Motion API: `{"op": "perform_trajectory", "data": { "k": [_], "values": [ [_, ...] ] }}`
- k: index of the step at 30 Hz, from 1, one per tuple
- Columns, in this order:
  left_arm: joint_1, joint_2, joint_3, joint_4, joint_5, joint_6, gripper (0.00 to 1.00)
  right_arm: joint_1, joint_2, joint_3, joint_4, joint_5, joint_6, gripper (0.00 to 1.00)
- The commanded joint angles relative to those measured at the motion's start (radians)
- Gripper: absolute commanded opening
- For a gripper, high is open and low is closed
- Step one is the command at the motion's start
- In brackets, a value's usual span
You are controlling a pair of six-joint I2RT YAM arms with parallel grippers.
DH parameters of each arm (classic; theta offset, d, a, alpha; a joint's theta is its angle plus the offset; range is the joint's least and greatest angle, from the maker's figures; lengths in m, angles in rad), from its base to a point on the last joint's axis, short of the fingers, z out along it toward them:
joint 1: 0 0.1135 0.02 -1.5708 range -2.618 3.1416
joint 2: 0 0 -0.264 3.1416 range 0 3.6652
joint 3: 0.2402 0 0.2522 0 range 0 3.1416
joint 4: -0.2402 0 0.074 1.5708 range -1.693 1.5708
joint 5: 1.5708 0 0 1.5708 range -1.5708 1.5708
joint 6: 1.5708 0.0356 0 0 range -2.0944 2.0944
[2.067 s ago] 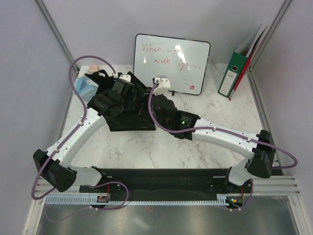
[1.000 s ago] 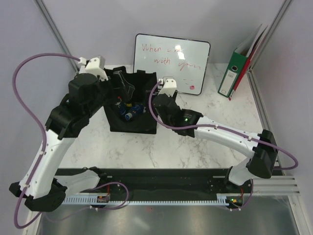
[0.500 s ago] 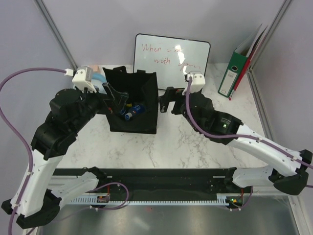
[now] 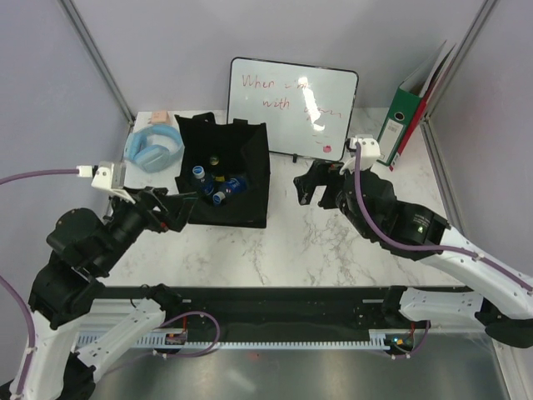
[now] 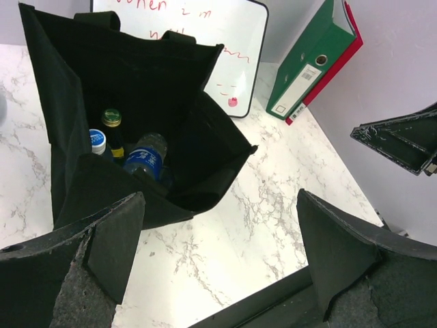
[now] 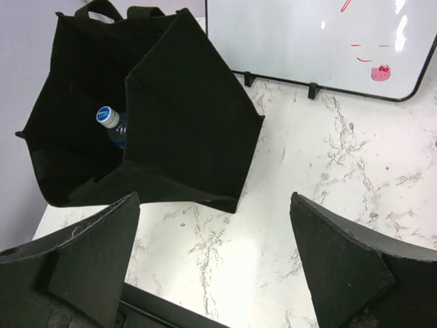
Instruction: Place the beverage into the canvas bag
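From the top view, the canvas bag (image 4: 229, 215) stands upright on the marble table (image 4: 283, 250) with its mouth open, and several beverage bottles (image 4: 215, 185) lie inside it. My left tool (image 4: 173, 212) sits just off the bag's near-left corner and my right tool (image 4: 310, 187) sits apart from its right wall. Both are spread wide and hold nothing. A whiteboard (image 4: 291, 104), a green binder (image 4: 400, 125) and blue headphones (image 4: 154, 148) sit around the back. The left wrist view looks down into the canvas bag (image 5: 171, 82). I make out a blue-labelled bottle (image 5: 145, 158), a dark bottle with a green cap (image 5: 113, 126) and a white-and-blue cap (image 5: 97, 140) beside it. The left tool (image 5: 218, 253) gapes empty in the foreground. In the right wrist view, the right tool (image 6: 215, 273) is equally open and empty above bare marble. The canvas bag (image 6: 184, 116) shows one blue-capped bottle (image 6: 107, 116) deep inside. I judge the placing step to be done, since no drink shows outside the bag. The next move only calls for keeping both arms clear of the fabric walls, so that nothing tips as they go to rest.
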Motion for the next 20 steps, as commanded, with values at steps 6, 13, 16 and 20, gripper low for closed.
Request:
{"op": "perform_trajectory", "data": {
  "k": [6,13,16,20],
  "values": [
    [0.001,-0.078,-0.019,0.036,-0.064,0.062,0.99,-0.001,-0.032,-0.03,-0.011,0.048,0.035,0.98],
    [0.001,-0.086,-0.027,0.027,-0.065,0.065,0.99,0.0,-0.037,-0.031,-0.003,0.045,0.038,0.98],
    [0.001,-0.081,-0.03,0.027,-0.065,0.067,0.99,0.0,-0.048,-0.034,0.003,0.051,0.041,0.98],
    [0.001,-0.078,-0.021,0.027,-0.062,0.067,0.99,0.0,-0.06,-0.033,0.006,0.062,0.039,0.98]
  ]
}}
